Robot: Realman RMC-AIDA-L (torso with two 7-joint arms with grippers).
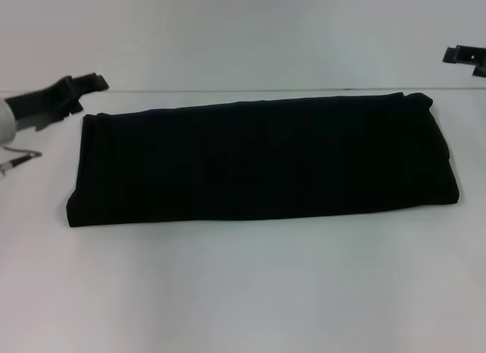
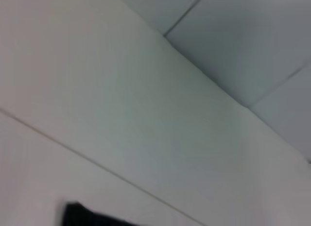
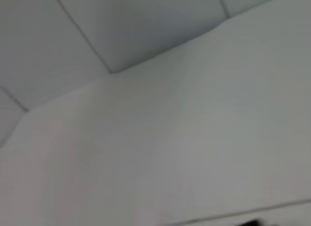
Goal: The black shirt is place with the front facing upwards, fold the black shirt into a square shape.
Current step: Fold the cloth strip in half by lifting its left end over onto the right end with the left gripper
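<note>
The black shirt (image 1: 262, 159) lies flat on the white table (image 1: 243, 292) as a long folded band, running from left to right across the head view. No lettering or label shows on it. My left gripper (image 1: 85, 85) hovers just beyond the shirt's far left corner, apart from the cloth. My right gripper (image 1: 465, 57) shows only partly at the far right edge, above and beyond the shirt's right end. Neither holds any cloth. A dark shape (image 2: 82, 216) shows in the left wrist view; I cannot tell what it is.
A seam in the table runs just behind the shirt. A thin cable (image 1: 19, 162) hangs by the left arm at the left border. Bare white table stretches in front of the shirt. Both wrist views show mostly white table, with grey floor tiles beyond.
</note>
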